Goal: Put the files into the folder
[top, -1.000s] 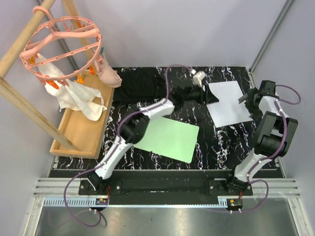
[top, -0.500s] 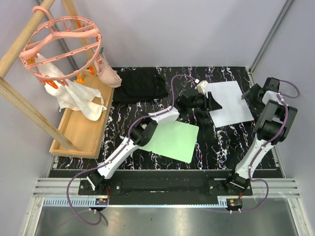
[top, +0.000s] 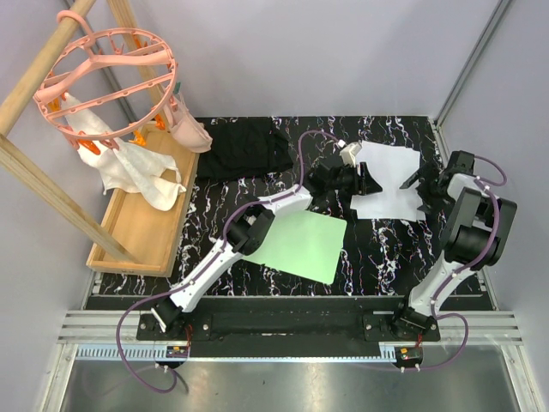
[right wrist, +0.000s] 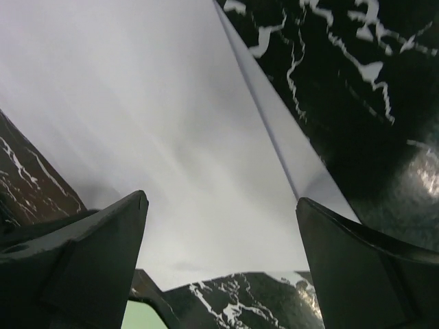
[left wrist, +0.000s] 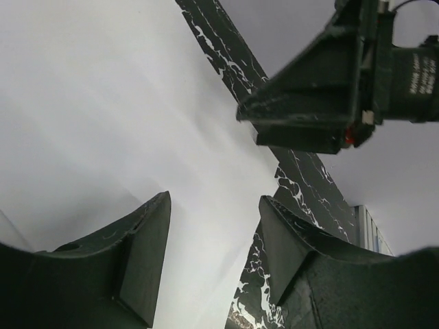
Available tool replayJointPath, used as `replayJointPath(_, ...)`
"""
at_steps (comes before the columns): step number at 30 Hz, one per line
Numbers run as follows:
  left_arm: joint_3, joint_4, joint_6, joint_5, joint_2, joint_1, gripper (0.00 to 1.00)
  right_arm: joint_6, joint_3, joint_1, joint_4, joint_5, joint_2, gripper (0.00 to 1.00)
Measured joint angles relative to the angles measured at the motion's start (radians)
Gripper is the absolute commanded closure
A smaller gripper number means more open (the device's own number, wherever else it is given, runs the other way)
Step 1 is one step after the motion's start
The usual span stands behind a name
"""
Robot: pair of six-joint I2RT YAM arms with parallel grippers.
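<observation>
A thin white paper sheet fills the gap between the right gripper's wide-spread dark fingers, with black white-veined tabletop alongside.

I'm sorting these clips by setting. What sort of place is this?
Most likely a robot test cell in a lab, not a real office. The left arm and right arm are bolted to a metal rail, plain grey walls enclose a small marbled table, and there are staged props like a pink clip hanger.
</observation>
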State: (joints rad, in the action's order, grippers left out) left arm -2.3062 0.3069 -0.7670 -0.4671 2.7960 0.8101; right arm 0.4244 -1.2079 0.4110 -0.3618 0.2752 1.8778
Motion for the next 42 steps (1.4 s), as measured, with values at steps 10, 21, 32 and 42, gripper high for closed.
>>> replayJointPath(10,0.061,-0.02,-0.104,0.028,0.0,-0.002,0.56,-0.013,0.037,-0.009,-0.033,-0.048,-0.075,0.0)
replayJointPath(21,0.08,-0.006,-0.211,0.034,0.0,-0.014,0.59,-0.018,0.054,-0.008,-0.02,-0.045,-0.042,0.06)
replayJointPath(32,0.08,-0.008,-0.227,0.034,0.0,-0.015,0.6,0.02,0.084,-0.007,0.034,0.111,-0.042,0.07)
replayJointPath(42,0.08,-0.014,-0.23,0.034,0.0,-0.016,0.62,0.1,0.1,-0.007,0.11,0.261,-0.047,0.09)
